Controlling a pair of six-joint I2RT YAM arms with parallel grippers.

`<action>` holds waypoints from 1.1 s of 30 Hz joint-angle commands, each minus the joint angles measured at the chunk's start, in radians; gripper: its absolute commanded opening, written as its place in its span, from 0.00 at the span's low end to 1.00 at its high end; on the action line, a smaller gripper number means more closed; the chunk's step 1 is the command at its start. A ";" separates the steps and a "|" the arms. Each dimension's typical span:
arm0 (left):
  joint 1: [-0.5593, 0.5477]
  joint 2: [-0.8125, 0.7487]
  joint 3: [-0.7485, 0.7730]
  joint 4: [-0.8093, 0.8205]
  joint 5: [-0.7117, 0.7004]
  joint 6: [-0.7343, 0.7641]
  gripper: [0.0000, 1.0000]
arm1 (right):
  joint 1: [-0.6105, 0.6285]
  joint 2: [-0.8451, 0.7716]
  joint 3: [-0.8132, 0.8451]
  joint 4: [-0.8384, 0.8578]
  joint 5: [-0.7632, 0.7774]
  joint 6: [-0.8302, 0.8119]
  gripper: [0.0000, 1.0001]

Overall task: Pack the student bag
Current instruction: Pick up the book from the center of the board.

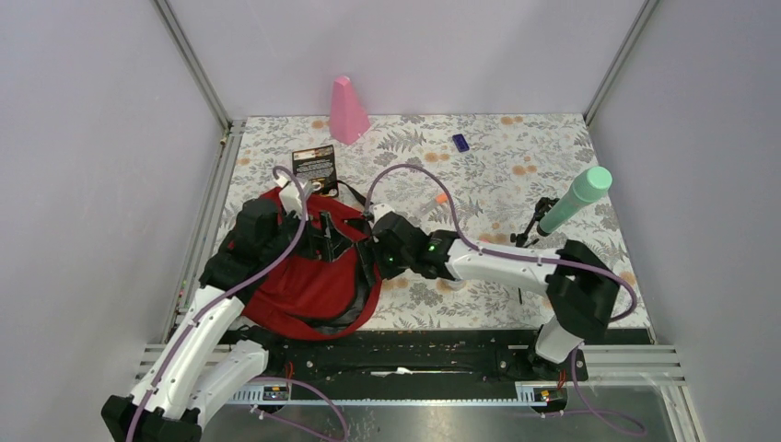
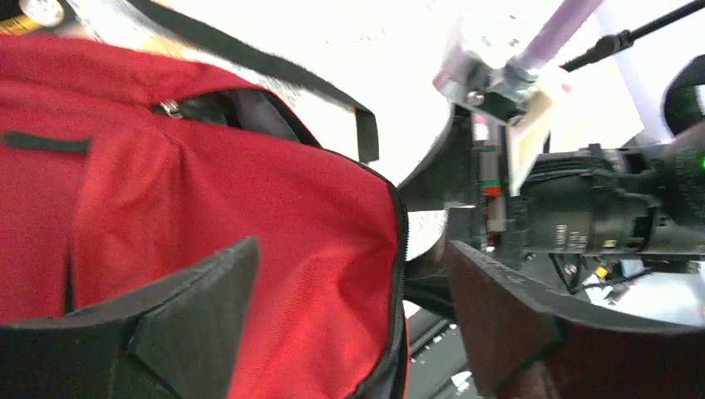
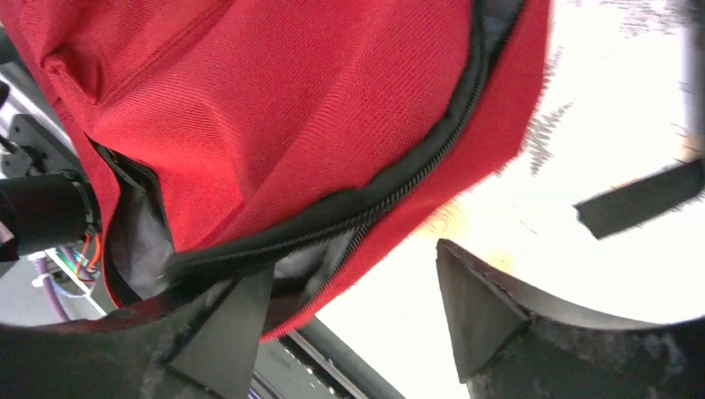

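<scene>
student bag [image 1: 308, 281] centre-left of frame | left gripper [image 2: 351, 245] jaws apart at its edge | right gripper [image 3: 353, 258] jaws apart at its edge

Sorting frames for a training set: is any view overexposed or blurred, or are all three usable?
Top external: evenly lit and sharp, the dark red fabric backpack and floral-patterned table both readable. Left wrist: backpack weave clear, but the table behind it is blown out to white. Right wrist: same white glare at right, and the backpack's edge and a black strap look smeared.
</scene>
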 commanded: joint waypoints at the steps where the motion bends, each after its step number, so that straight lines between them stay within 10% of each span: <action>1: 0.002 -0.048 0.098 0.107 -0.109 -0.024 0.91 | -0.010 -0.111 0.066 -0.178 0.151 -0.021 0.80; 10: 0.015 0.208 0.356 0.043 -0.243 0.041 0.98 | -0.051 -0.183 0.172 -0.335 0.187 -0.102 0.93; 33: 0.383 0.861 0.634 0.290 -0.236 -0.114 0.97 | -0.264 0.570 0.991 -0.212 -0.033 0.042 0.86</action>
